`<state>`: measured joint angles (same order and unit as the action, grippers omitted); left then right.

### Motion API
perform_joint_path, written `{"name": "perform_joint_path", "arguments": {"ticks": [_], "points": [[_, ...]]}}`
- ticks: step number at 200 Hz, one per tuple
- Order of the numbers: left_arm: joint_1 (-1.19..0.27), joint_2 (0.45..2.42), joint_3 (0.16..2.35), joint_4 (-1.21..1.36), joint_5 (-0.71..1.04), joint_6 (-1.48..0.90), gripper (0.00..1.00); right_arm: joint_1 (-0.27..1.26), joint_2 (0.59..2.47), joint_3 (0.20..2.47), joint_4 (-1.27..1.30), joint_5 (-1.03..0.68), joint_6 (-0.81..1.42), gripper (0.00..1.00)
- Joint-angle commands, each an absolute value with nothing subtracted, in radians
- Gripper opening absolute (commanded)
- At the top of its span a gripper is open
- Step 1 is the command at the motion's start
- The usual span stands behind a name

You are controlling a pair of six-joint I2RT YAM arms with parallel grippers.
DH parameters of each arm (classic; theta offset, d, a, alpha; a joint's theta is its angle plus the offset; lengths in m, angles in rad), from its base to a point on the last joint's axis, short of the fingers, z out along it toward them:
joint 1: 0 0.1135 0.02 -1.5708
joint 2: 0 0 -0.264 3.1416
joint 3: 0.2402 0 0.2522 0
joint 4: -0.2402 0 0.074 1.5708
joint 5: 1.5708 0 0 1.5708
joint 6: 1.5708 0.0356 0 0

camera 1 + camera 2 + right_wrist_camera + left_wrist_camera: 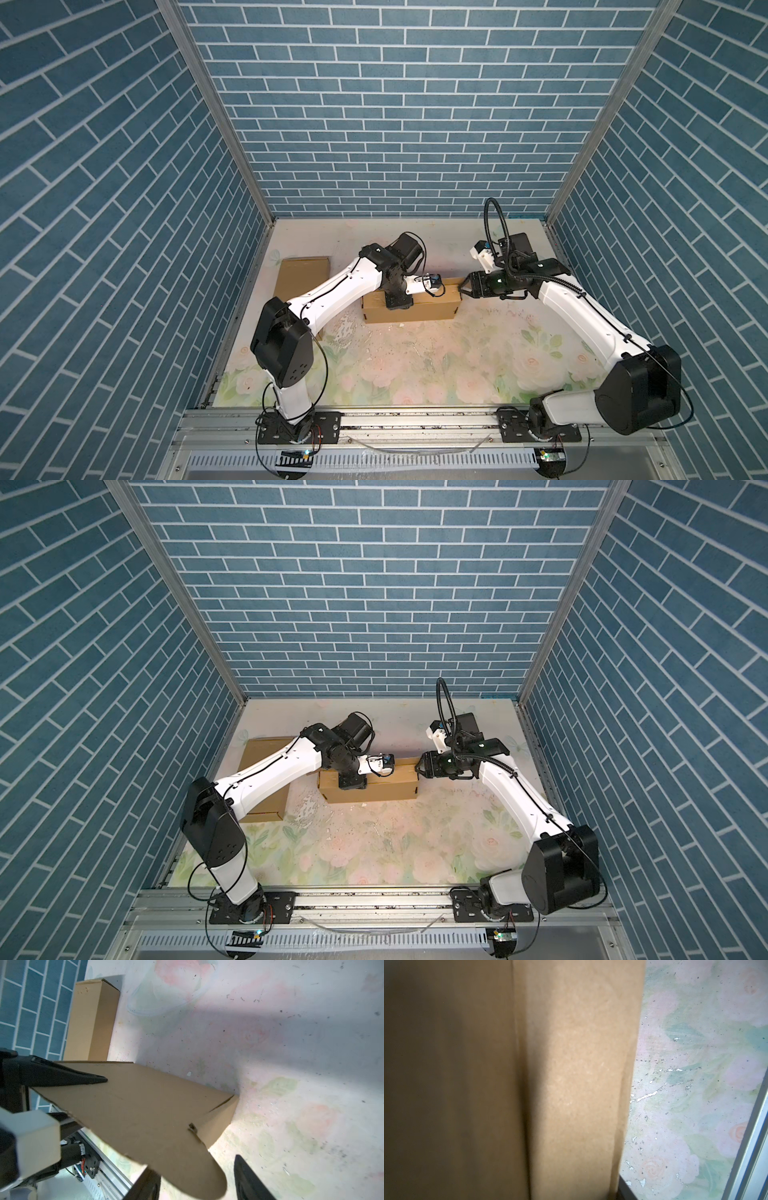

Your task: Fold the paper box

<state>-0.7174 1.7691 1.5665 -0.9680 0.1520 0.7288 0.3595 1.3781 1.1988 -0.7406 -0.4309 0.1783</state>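
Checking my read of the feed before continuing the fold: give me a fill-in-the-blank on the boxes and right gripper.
1. The spare box lies to the ___ of the middle box in both top views.
2. The right gripper is at the middle box's ___ end.
3. Its fingers stand ___, not clamped on the rounded flap.
Missing words: left; right; open
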Motion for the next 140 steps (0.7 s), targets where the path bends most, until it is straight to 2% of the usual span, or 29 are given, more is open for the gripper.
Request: {"name": "perform_joint_path", "arguments": {"ticks": [1,79,140], "points": [[-0.709,1.829,1.542,-0.98,0.165,0.73,0.49,0.36,1.363,1.285,-0.867,-0.349,0.069,0.54],[-0.709,1.844,1.552,-0.976,0.173,0.723,0.49,0.394,1.409,1.336,-0.879,-0.339,0.041,0.32],[-0.709,1.845,1.555,-0.978,0.175,0.723,0.48,0.422,1.437,1.375,-0.905,-0.338,0.032,0.19]]}}
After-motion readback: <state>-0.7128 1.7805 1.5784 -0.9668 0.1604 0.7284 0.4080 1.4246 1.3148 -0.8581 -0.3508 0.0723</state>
